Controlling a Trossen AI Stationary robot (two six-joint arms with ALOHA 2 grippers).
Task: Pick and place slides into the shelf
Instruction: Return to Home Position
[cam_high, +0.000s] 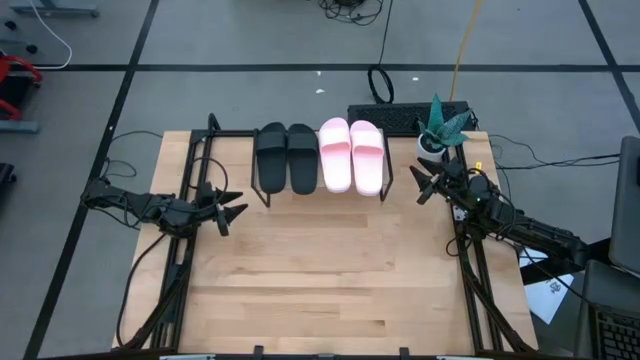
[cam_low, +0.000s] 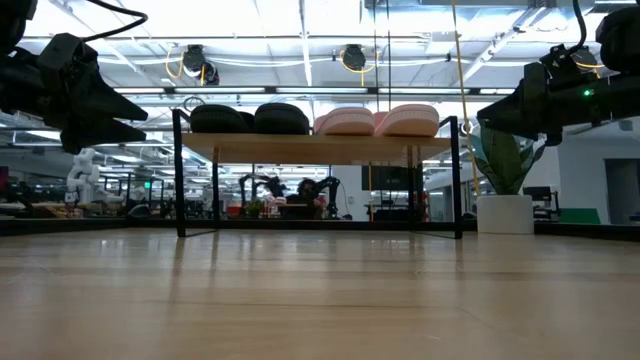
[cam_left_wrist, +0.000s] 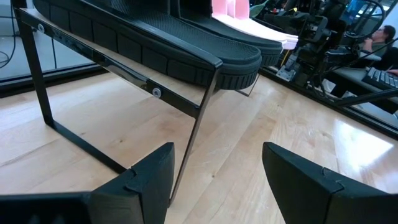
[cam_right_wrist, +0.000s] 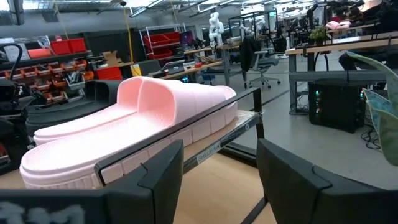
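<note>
Two matte black slides (cam_high: 286, 158) and two pale pink slides (cam_high: 352, 154) lie side by side, soles down, on the shelf (cam_high: 265, 193) at the table's far side. The low view shows the black pair (cam_low: 250, 118) and the pink pair (cam_low: 378, 121) on the plank top (cam_low: 318, 146). My left gripper (cam_high: 232, 212) hovers open to the shelf's left, its wrist view facing a black slide (cam_left_wrist: 186, 46) and the shelf's black leg (cam_left_wrist: 194, 134). My right gripper (cam_high: 420, 184) hovers open to the shelf's right, facing a pink slide (cam_right_wrist: 134, 121).
A potted green plant (cam_high: 442, 128) stands at the table's far right corner, close behind my right gripper. A keyboard (cam_high: 400, 116) lies beyond the table's far edge. Bare wooden tabletop (cam_high: 320, 280) stretches from the shelf to the near edge.
</note>
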